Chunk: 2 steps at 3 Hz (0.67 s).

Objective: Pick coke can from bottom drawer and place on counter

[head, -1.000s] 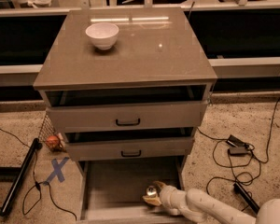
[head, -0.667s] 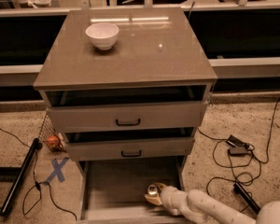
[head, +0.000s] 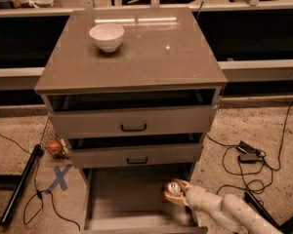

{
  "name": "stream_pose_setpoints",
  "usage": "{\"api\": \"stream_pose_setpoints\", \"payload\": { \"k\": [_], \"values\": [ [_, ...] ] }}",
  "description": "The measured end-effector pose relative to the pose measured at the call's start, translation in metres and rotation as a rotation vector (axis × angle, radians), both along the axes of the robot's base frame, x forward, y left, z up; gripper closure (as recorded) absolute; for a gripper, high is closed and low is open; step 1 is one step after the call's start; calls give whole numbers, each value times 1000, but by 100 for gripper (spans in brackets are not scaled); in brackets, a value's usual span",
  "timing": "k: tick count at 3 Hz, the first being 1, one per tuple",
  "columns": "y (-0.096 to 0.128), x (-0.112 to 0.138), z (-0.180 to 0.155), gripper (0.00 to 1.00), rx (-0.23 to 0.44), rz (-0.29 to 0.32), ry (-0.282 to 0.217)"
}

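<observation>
Nearest you, the gripper (head: 175,193) was clamped around the coke can (head: 174,188) in the bottom drawer (head: 122,199), below the counter's front-right corner. Just above it jutted the part-open middle drawer (head: 136,155), then the top drawer (head: 134,122). On the counter (head: 151,52), a white bowl (head: 106,36) sat near the far-left corner. Since a second earlier, can and gripper had shifted slightly up and right.

Cream tool (head: 179,191) at red coke can (head: 173,188)

One high frontal camera looks down on the counter (head: 151,57) and bottom drawer (head: 122,194), hand (head: 173,191) at lower right.
</observation>
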<state>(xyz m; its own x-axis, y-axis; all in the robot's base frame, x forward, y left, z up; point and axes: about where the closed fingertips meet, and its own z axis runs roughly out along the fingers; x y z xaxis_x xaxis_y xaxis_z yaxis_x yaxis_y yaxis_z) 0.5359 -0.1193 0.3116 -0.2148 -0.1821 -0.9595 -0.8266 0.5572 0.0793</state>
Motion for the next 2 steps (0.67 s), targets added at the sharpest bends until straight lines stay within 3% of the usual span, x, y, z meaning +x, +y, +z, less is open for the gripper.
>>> {"api": "stream_pose_setpoints", "payload": {
  "k": [1, 2],
  "values": [
    [-15, -68, 123, 100, 13, 194, -68],
    [-26, -87, 195, 100, -51, 324, -63]
  ]
}}
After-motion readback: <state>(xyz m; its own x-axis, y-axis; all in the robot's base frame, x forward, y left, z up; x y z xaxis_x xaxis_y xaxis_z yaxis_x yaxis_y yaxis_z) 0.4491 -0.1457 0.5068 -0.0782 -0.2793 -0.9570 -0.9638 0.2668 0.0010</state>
